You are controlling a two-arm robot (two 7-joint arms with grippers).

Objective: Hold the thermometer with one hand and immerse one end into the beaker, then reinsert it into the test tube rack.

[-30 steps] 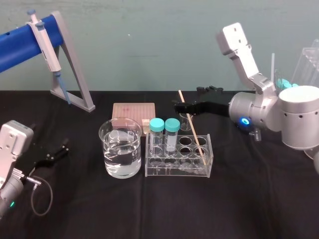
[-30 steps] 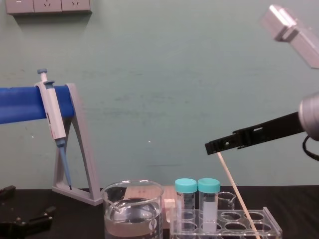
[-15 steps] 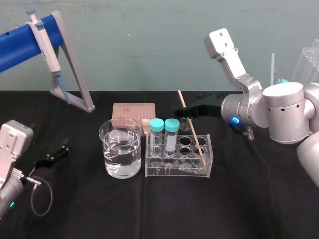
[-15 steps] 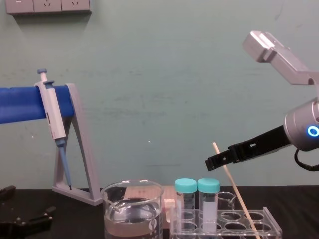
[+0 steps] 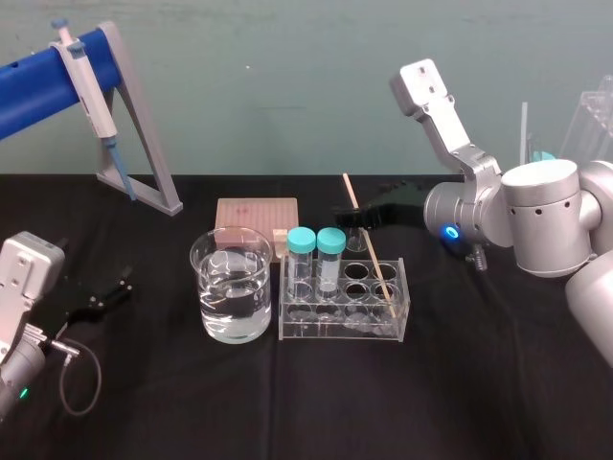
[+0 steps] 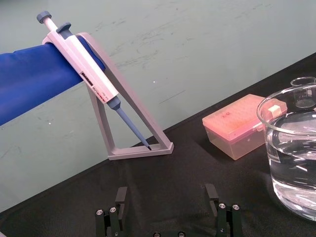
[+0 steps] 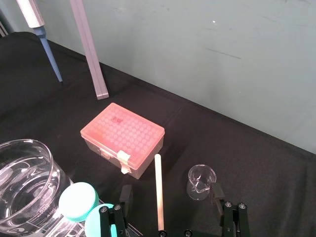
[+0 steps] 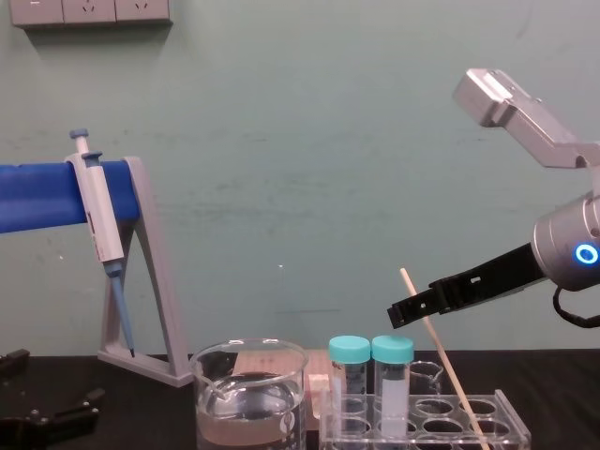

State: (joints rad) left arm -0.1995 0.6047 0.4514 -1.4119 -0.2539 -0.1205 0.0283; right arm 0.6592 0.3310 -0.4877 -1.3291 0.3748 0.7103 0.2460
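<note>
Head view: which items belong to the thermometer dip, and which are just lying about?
In the job: thermometer, large beaker, test tube rack, right gripper open astride the thermometer.
Lying about: pipette, grey stand, pink box, capped tubes, small beaker; left gripper parked left.

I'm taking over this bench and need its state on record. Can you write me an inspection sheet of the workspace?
Surface: black table cloth, no spills seen.
Job's things: thermometer leans in the test tube rack; the beaker holds clear liquid and stands beside the rack.
Clutter: two teal-capped tubes in the rack; pink tip box; small beaker; pipette hung on the grey stand.
Grippers: right claw open, one finger on each side of the thermometer's upper part; left claw open, parked low at the left.
Cables: grey loop by the left arm.
Surroundings: teal wall with sockets.
</note>
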